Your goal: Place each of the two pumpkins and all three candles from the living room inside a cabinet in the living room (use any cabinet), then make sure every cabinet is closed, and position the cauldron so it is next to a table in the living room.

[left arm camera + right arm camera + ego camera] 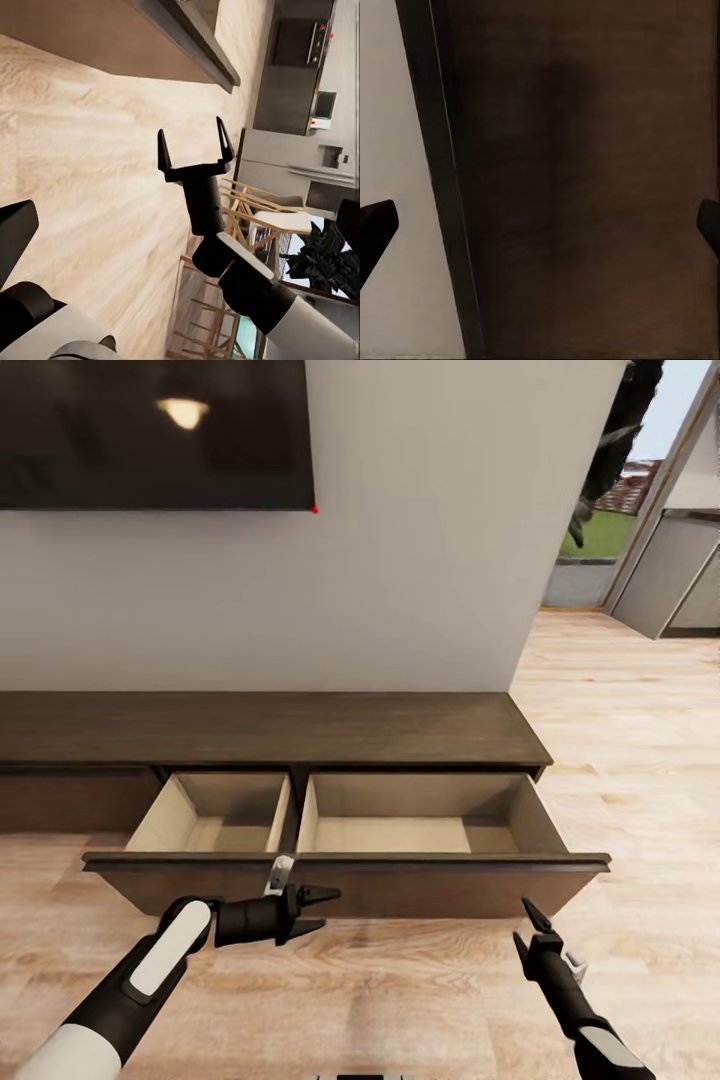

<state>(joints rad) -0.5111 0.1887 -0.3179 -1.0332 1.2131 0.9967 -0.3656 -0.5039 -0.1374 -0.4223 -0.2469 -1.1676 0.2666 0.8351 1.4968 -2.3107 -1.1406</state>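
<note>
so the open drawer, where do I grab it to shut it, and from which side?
No handle on the drawer, so gripping is poor. If anything, hook its top rim from above, or simply push the flat front panel from the robot's side, straight toward the wall. The right gripper already faces that panel with jaws open; the left gripper points sideways along it.

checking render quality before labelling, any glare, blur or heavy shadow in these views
Head view: a warm lamp glare reflects on the dark wall-mounted TV screen; the pale beige insides of the pulled-out dark-brown wooden drawer are partly in shadow. Left wrist view: sharp, the right pincer crisp. Right wrist view: the close drawer front looks soft, a dim smudge at its middle.
</note>
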